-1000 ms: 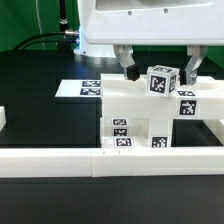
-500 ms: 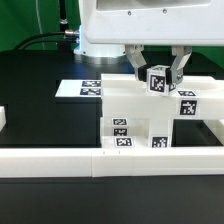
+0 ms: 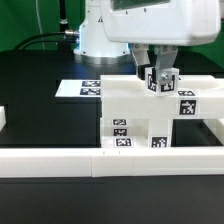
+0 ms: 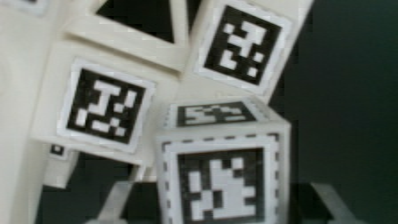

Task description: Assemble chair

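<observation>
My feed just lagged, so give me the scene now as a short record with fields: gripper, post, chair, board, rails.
gripper: gripper over the chair, fingers either side of the post
grip: shut on the post, as far as the exterior view shows
post: post tagged, upright on the chair top; also
chair: chair white, partly built, against the rail
marker board: marker board flat on the table behind the chair
rail: rail along the front
</observation>
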You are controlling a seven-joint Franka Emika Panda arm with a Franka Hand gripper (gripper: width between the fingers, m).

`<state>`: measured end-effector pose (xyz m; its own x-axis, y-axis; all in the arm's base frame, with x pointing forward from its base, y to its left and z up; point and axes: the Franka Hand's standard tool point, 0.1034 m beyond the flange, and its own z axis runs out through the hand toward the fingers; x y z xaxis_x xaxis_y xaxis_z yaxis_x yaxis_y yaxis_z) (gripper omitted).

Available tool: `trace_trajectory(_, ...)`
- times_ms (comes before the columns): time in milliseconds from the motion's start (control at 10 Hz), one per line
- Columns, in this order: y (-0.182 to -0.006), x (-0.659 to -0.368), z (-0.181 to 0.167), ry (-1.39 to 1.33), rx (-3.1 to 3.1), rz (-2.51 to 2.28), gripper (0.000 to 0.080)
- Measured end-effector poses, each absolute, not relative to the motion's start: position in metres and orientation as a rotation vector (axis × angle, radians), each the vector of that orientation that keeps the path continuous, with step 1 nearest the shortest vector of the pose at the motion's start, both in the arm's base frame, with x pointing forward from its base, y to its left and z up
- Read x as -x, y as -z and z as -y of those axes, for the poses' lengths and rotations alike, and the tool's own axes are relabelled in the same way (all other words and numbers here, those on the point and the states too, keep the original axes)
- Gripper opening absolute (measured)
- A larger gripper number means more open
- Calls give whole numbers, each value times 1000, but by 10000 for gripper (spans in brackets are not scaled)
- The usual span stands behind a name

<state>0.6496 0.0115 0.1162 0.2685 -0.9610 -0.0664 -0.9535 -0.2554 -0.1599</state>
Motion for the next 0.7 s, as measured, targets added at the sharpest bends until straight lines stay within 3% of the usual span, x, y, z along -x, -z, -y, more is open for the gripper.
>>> trace_trajectory(700,-115,-643,-9,-34,1832,-2291,285)
